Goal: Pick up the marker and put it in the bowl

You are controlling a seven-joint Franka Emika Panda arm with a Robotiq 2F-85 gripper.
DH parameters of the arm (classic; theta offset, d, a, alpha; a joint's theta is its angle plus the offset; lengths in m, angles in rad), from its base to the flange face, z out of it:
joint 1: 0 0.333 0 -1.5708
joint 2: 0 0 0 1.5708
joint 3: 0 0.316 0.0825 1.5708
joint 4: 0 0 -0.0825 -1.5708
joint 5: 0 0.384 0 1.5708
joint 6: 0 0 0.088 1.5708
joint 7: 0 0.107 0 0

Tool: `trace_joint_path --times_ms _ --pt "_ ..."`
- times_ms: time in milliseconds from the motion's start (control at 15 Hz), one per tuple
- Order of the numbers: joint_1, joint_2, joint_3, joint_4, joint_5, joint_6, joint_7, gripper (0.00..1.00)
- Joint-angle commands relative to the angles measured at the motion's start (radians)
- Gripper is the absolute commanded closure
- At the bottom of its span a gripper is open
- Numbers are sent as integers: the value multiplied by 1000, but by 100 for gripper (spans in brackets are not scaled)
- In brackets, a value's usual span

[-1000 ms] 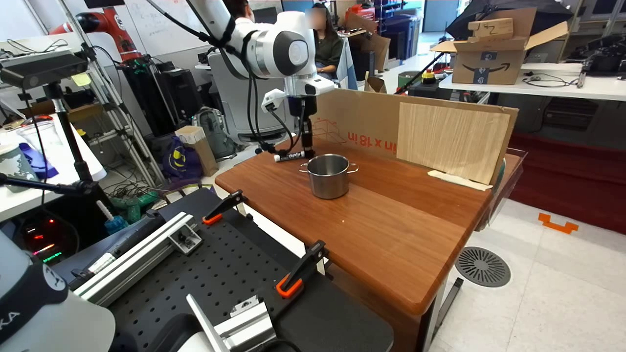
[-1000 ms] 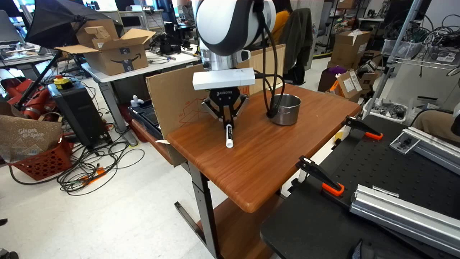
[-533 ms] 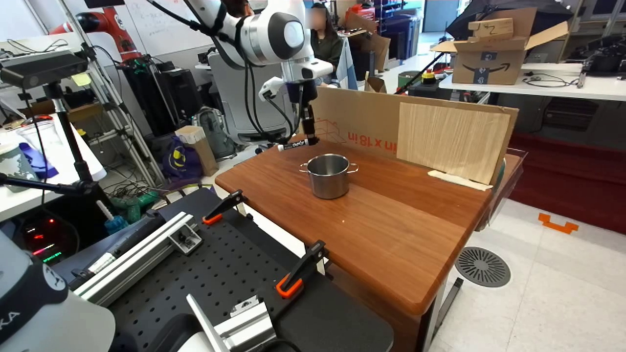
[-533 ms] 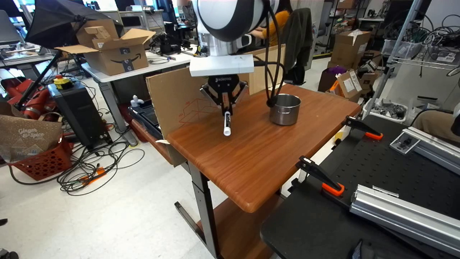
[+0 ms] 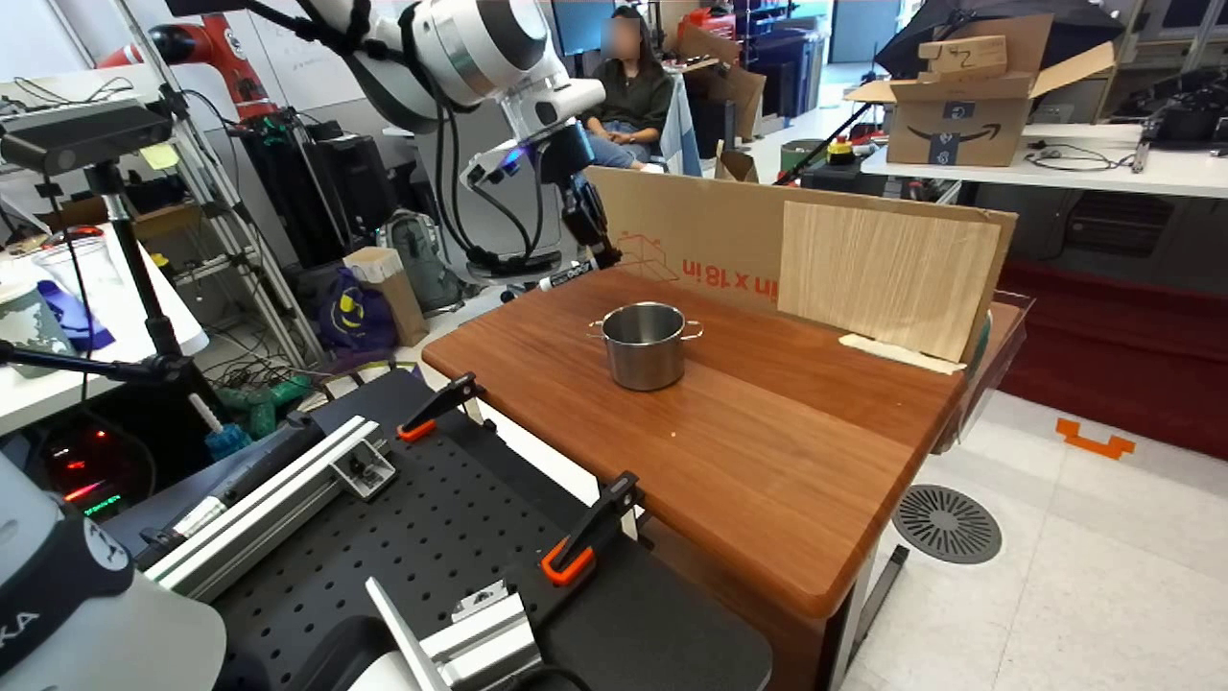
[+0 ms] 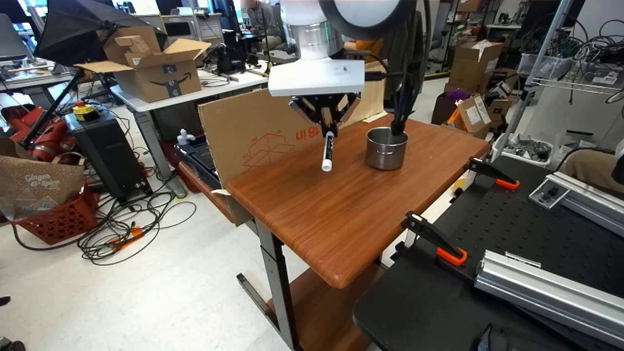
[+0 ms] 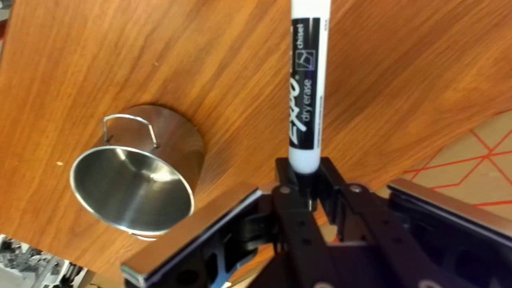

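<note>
Wrist view, left to right. At left, the two-handled metal pot (image 7: 180,146) stands upright on the wood-grain tabletop (image 7: 240,60), mouth up. Centre: my gripper (image 7: 306,174) pinches the EXPO dry-erase marker (image 7: 307,84) by its dark end, probably the cap; the white barrel juts out beyond, apart from the pot. At right, a cardboard panel (image 7: 472,174) with red line print. In both exterior views the marker appears off the tabletop, free end sloping downward. Handling estimate: light, stiff, unlikely to break; smooth plastic, so a knock on the rim could swivel it in so short an end hold, or draw the cap off. I judge mid-barrel the better-balanced place to take it, but this hold should serve, free end first over the rim.
</note>
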Motion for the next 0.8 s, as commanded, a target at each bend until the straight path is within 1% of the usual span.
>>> trace_joint_path --times_ms 0,133,267,467,733 --pt "30 -99 -23 -113 -209 -3 262 95" --pt "2 -148 8 -161 -310 -31 388 95" --pt "-39 -189 48 -197 -372 -59 466 95" --pt "-104 -234 101 -225 -401 -111 519 95" --pt "-184 -278 150 -242 -383 -176 531 95"
